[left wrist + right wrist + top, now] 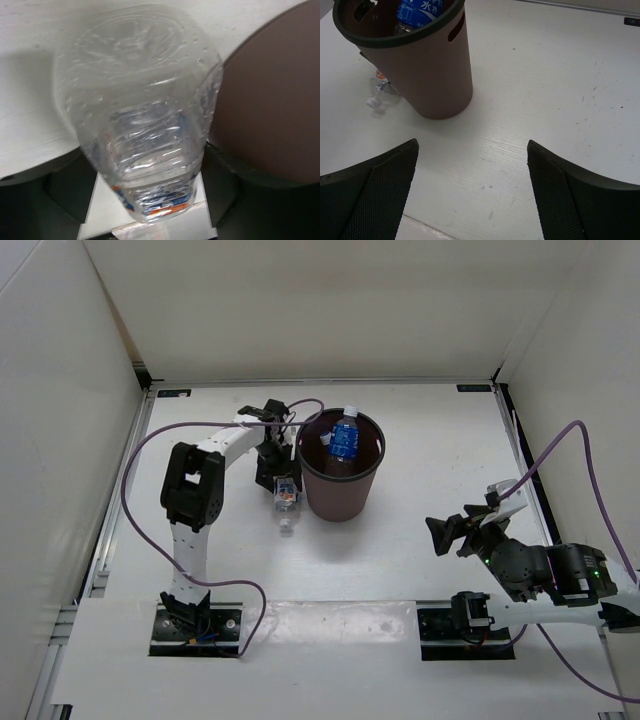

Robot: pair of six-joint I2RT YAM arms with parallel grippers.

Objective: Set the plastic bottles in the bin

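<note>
So the clear bottle [285,502] lies on the table [430,440] just left of the bin [335,495], cap toward the near edge. My left gripper [273,472] straddles its base end, and I can't tell if it's squeezing. My right gripper [472,200] gapes empty, well apart.

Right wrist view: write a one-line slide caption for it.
The open right hand faces the brown bin, a blue-labelled bottle inside and a clear bottle lying beside it.
</note>
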